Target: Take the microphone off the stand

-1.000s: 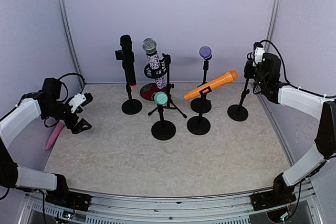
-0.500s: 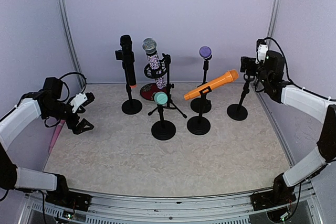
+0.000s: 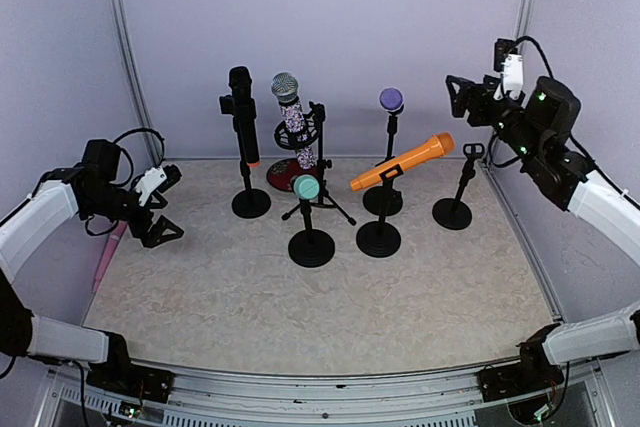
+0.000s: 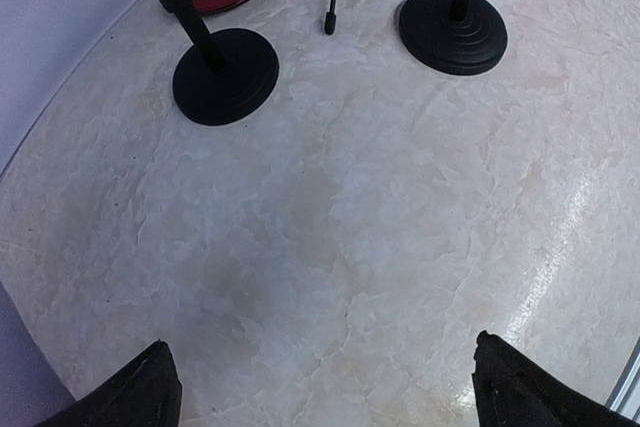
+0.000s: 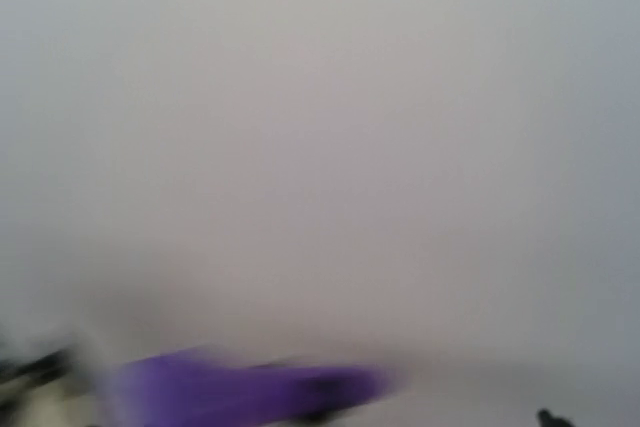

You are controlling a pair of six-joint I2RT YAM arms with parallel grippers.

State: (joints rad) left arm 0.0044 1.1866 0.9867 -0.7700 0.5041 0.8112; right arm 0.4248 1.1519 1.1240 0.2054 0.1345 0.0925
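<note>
1. At the left edge of the bench (image 3: 300,307), a pink microphone (image 3: 103,265) is seen lying flat beside the wall, free of any stand.
2. Close beside it, the left gripper (image 3: 170,209) is held with its jaws spread wide and empty.
3. The right gripper (image 3: 458,97) is held high above the rightmost stand (image 3: 452,214), whose clip is bare; its jaws are parted.
4. An orange microphone (image 3: 403,162) is cradled in the neighbouring stand (image 3: 379,239).

- I count six microphones: tall black (image 3: 241,107), glittery silver-headed (image 3: 294,127), teal-headed (image 3: 306,187), purple-headed (image 3: 391,100), orange plastic (image 3: 405,161), pink (image 3: 103,265) at nine o'clock.
- Five black round-base stands (image 3: 251,204) (image 3: 311,248) (image 3: 378,239) (image 3: 384,201) (image 3: 452,213), one black tripod stand (image 3: 343,215).
- One red floral plate (image 3: 278,179), eleven o'clock.
</note>
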